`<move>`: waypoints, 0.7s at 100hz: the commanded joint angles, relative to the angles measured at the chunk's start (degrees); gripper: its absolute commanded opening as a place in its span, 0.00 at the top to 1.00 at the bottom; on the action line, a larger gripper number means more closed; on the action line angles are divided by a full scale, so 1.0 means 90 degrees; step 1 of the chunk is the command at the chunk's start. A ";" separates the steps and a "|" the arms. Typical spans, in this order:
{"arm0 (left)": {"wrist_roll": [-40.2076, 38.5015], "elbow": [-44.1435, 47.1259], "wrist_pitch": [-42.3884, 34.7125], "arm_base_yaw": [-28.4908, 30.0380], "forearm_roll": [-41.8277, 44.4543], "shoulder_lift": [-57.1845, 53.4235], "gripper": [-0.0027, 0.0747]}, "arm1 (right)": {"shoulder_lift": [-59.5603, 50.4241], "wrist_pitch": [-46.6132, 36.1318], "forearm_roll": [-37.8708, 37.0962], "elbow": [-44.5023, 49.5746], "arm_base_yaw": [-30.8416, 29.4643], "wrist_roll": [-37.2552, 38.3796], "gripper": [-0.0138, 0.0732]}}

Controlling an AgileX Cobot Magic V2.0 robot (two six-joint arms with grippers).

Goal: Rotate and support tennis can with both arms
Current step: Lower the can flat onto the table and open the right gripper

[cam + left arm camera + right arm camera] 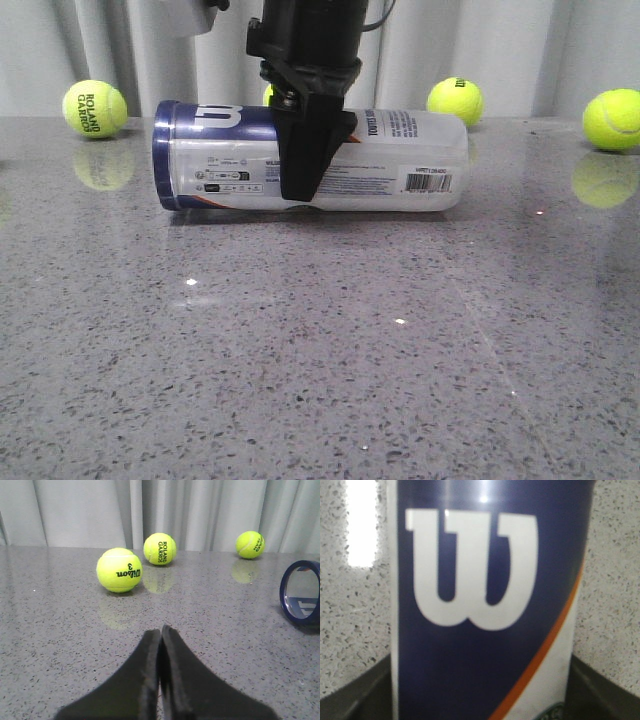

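Observation:
The tennis can (400,160) lies on its side on the grey table, navy-rimmed end to the left and barcode to the right. My right gripper (305,185) comes down over its middle, one black finger in front and the other hidden behind. In the right wrist view the can (485,605), with its white W and orange stripe, fills the space between the fingers (360,695), which are opening on both its sides. My left gripper (161,630) is shut and empty, low over the table, out of the front view. The can's navy rim (300,592) shows to its side.
Yellow-green tennis balls lie along the back of the table by the curtain (95,108) (455,101) (612,120). In the left wrist view three balls (119,570) (159,549) (250,544) lie ahead of the shut fingers. The speckled grey table (320,350) stretches toward the front.

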 commanded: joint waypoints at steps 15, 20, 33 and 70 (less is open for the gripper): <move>-0.0059 0.0276 -0.0488 -0.0061 -0.0027 -0.0217 0.99 | -0.0389 -0.0166 0.0018 -0.0221 -0.0013 -0.0063 0.10; -0.0059 0.0276 -0.0488 -0.0061 -0.0027 -0.0217 0.99 | -0.0389 -0.0166 0.0018 -0.0221 -0.0013 -0.0063 0.10; -0.0059 0.0276 -0.0488 -0.0061 -0.0027 -0.0217 0.99 | -0.0394 -0.0153 0.0018 -0.0240 -0.0013 -0.0063 0.10; -0.0059 0.0276 -0.0488 -0.0061 -0.0027 -0.0217 0.99 | -0.0418 0.0899 0.0018 -0.0889 -0.0006 0.0123 0.10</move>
